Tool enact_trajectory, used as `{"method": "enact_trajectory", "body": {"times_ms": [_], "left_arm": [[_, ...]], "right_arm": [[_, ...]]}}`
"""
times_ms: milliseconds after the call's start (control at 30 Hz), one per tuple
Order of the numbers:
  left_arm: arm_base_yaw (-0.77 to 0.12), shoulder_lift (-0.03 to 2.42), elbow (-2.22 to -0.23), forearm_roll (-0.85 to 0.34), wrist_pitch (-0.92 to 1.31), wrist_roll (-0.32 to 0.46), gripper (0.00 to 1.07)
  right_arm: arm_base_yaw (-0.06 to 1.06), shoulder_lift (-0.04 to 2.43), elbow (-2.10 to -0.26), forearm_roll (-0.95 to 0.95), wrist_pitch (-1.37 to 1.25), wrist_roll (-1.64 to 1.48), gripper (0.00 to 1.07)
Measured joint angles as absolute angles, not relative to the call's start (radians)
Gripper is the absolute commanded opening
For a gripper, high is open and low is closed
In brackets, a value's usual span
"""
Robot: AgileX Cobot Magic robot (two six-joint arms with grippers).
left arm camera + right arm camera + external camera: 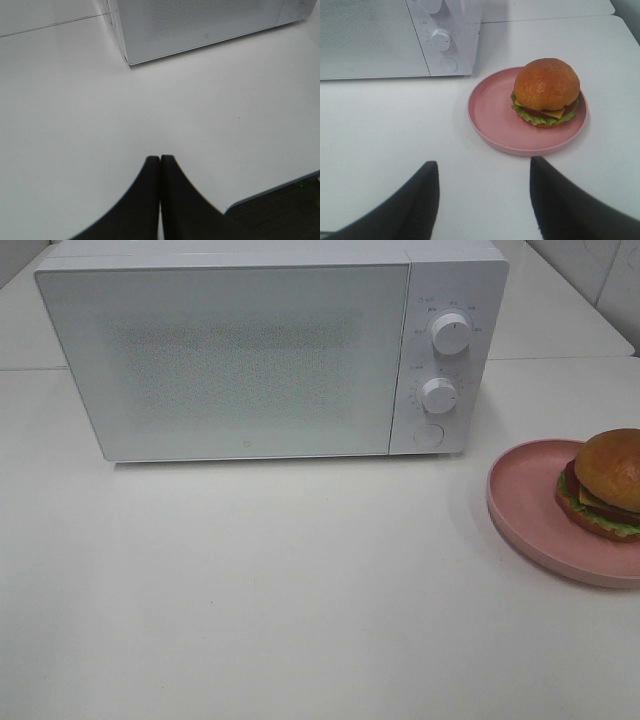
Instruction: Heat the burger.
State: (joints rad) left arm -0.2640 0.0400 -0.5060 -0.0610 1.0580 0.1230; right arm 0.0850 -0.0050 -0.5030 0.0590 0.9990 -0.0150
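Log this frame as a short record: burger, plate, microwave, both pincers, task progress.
burger: whole, resting on the plate, toward one side of it
plate: pink, on the table to the right of the microwave
microwave: white, door shut, two knobs and a round button on its right panel
left pincer: shut, empty, over bare table in front of the microwave
right pincer: open, empty, short of the plate
progress: not started; burger untouched, door not yet opened
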Motion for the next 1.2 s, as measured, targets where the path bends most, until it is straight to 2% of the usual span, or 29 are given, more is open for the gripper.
{"method": "enact_trajectory", "body": {"times_ms": [567, 667, 733, 900, 1200], "left_arm": [[-0.253, 0.04, -0.506, -0.065, 1.058, 0.124, 0.0], [-0.2, 0.038, -0.506, -0.065, 1.058, 0.126, 0.0], [-0.129, 0.038, -0.506, -0.065, 1.058, 0.127, 0.0], [-0.052, 0.031, -0.506, -0.065, 1.058, 0.127, 0.0], [-0.04, -0.004, -0.506, -0.065, 1.056, 0.127, 0.0]], "right_arm": [[0.084, -0.005, -0.503, 0.059, 0.999, -0.015, 0.53], [0.067, -0.005, -0.503, 0.059, 0.999, -0.015, 0.53], [0.023, -0.005, -0.503, 0.059, 0.999, -0.015, 0.53], [-0.026, -0.005, -0.503, 0.059, 0.999, -0.015, 0.53], [-0.026, -0.005, -0.503, 0.059, 0.999, -0.015, 0.53]]}}
